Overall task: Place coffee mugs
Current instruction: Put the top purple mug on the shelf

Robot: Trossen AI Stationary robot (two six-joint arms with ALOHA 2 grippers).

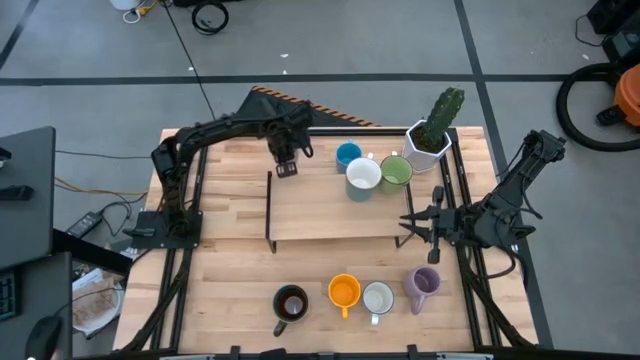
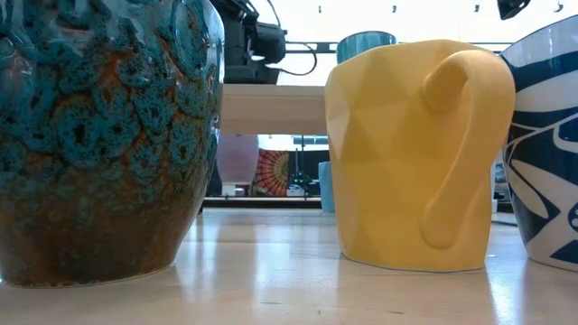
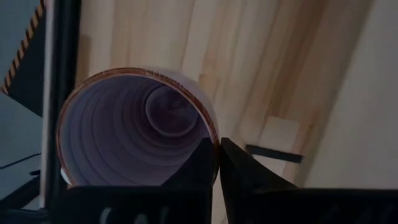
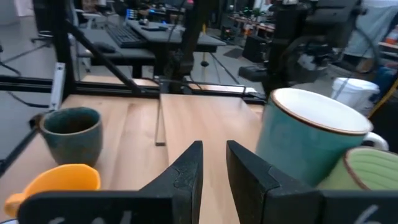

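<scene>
Lavender mug (image 3: 134, 127) was pinched by its rim in left gripper (image 3: 219, 163) near the table's far edge; thin grip risked slipping. Right gripper (image 4: 213, 163) waited, jaws slightly apart.

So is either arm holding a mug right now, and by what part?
Yes. The left pincer is shut on the rim of a lavender mug, pinching its wall at the shelf's back left. The right pincer holds nothing.

Blue mug (image 1: 348, 155) stands on the table behind the shelf; white mug (image 1: 363, 175) and green mug (image 1: 396, 171) stand together up high. Dark mug (image 1: 291, 303), orange mug (image 1: 343, 292), white striped mug (image 1: 378, 298) and purple mug (image 1: 423, 283) stand in a row. Another purple mug (image 3: 140, 127) hangs pinched by its rim.
</scene>
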